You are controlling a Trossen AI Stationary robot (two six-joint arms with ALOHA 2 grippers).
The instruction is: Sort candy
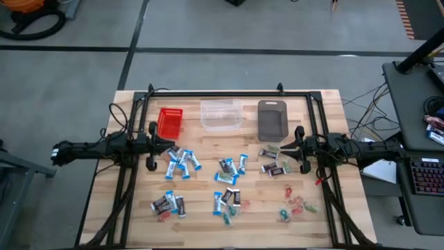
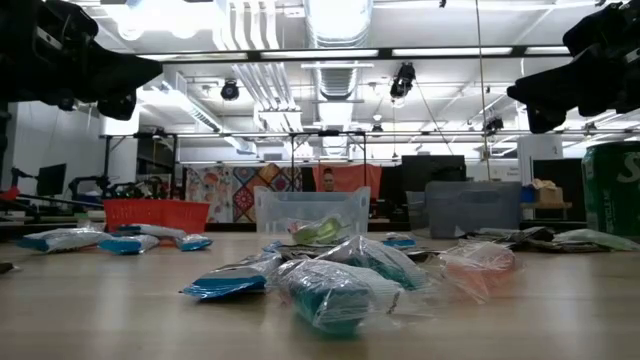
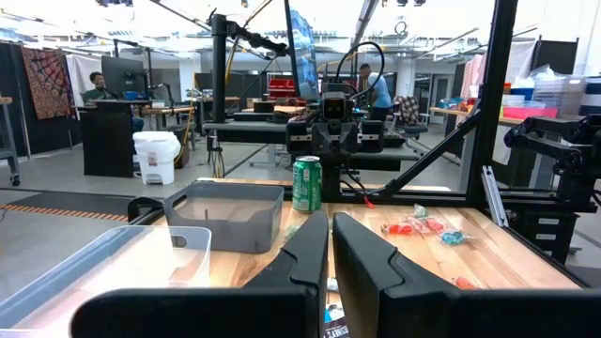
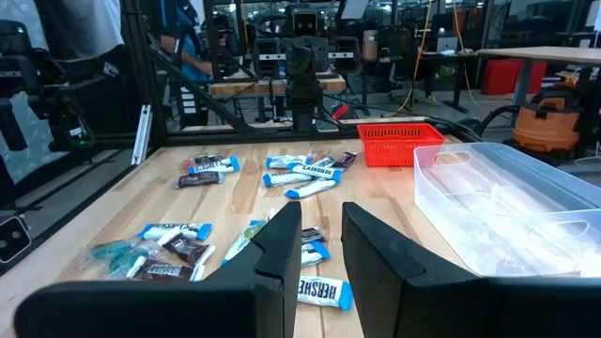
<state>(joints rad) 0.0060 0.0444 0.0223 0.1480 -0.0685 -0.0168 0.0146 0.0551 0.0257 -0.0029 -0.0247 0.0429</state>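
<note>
The candy lies scattered on the wooden table: blue-and-white bars (image 1: 182,161) near my left gripper, a mixed cluster (image 1: 230,169) in the middle, dark bars (image 1: 272,160) near my right gripper, and tiny red and green sweets (image 1: 297,206) toward the near right. My left gripper (image 1: 166,147) hovers over the table's left part with its fingers (image 3: 331,253) shut on nothing. My right gripper (image 1: 281,148) hovers over the right part, its fingers (image 4: 322,249) a little open above the dark bars. Both grippers face each other, clear of the candy.
Three bins stand in a row along the far side: a red basket (image 1: 170,121), a clear bin (image 1: 221,114) and a grey bin (image 1: 272,119). A green can (image 3: 307,183) stands beyond the grey bin. More candy lies near the front edge (image 1: 168,203). People work in the room behind.
</note>
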